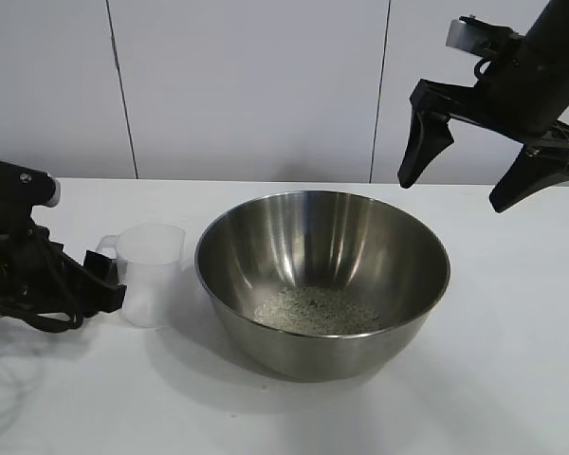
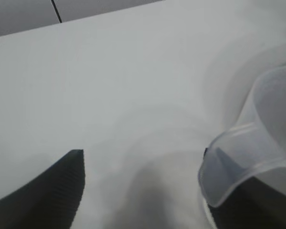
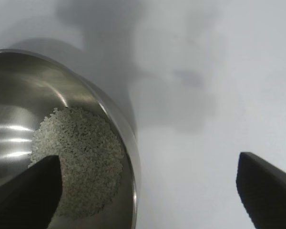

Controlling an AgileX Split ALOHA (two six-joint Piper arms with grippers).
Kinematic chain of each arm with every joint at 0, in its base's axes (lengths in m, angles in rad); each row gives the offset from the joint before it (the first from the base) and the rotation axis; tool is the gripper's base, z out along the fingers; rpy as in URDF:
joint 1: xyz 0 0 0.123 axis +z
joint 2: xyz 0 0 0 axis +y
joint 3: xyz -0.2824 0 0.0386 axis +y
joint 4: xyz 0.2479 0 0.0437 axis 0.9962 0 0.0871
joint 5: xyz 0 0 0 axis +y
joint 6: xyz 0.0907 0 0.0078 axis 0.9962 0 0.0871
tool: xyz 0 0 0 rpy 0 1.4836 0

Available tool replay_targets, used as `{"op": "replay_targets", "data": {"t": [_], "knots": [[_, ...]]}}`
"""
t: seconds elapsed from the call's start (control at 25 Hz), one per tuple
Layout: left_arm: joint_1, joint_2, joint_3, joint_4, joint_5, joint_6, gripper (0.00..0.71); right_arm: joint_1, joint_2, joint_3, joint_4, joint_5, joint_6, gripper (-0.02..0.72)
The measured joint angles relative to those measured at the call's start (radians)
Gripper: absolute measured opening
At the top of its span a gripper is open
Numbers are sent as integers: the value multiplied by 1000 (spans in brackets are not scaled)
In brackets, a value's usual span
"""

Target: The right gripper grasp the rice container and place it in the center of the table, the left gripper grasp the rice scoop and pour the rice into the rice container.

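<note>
Exterior view is showing the rice container (image 1: pixel 322 282) sitting near the middle of the table (image 1: pixel 512 379), a wide steel bowl with the rice (image 1: pixel 315 311) lying as a low heap on its bottom. Just beside the bowl, on the left arm's side, the rice scoop (image 1: pixel 152 273) is standing upright on the tabletop, its handle pointing toward the left arm; no grains are showing inside it.

Low at that side, the left gripper (image 1: pixel 106 284) is sitting close to the table, right at the cup's handle. Its wrist camera is showing the fingers (image 2: pixel 47 191) spread wide — one dark tip is standing well clear over bare table, and the other is lying behind the cup's translucent handle (image 2: pixel 238 164). Whether that second finger is touching the plastic cannot be told, but the cup is not being pinched.

High above the far right rim of the bowl, the right gripper (image 1: pixel 465 180) is hanging in the air with its pointed fingers splayed apart and aimed downward, holding nothing. From its wrist camera, one fingertip (image 3: pixel 28 191) is hovering over the bowl's inside — above the rice — while the other is hovering over bare table outside the rim.
</note>
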Motion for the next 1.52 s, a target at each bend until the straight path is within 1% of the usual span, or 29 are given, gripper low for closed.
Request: {"op": "replay_targets", "data": {"t": [0.24, 0.6, 0.72, 0.84, 0.92, 1.0, 1.12, 1.24, 1.28, 1.36, 1.52], "knots": [[0, -40, 43, 0, 16, 0, 624, 0, 0, 0, 1, 0, 0, 683], [-3, -83, 127, 20, 24, 0, 633, 0, 0, 0, 1, 0, 0, 683], [-3, -136, 161, 22, 32, 0, 636, 0, 0, 0, 1, 0, 0, 683], [-3, -221, 174, 22, 100, 0, 636, 0, 0, 0, 1, 0, 0, 683], [-3, -285, 173, 17, 194, 0, 636, 0, 0, 0, 1, 0, 0, 683], [-3, -357, 161, 3, 313, -9, 636, 0, 0, 0, 1, 0, 0, 683], [-3, -458, 107, -4, 538, -54, 636, 0, 0, 0, 1, 0, 0, 683], [-3, -540, -2, -4, 813, -88, 636, 0, 0, 0, 1, 0, 0, 683], [-3, -561, -39, -4, 889, -94, 636, 0, 0, 0, 1, 0, 0, 683], [-3, -591, -139, -4, 1066, -101, 636, 0, 0, 0, 1, 0, 0, 683], [-3, -615, -352, -10, 1380, -104, 636, 0, 0, 0, 4, 0, 0, 683]]}}
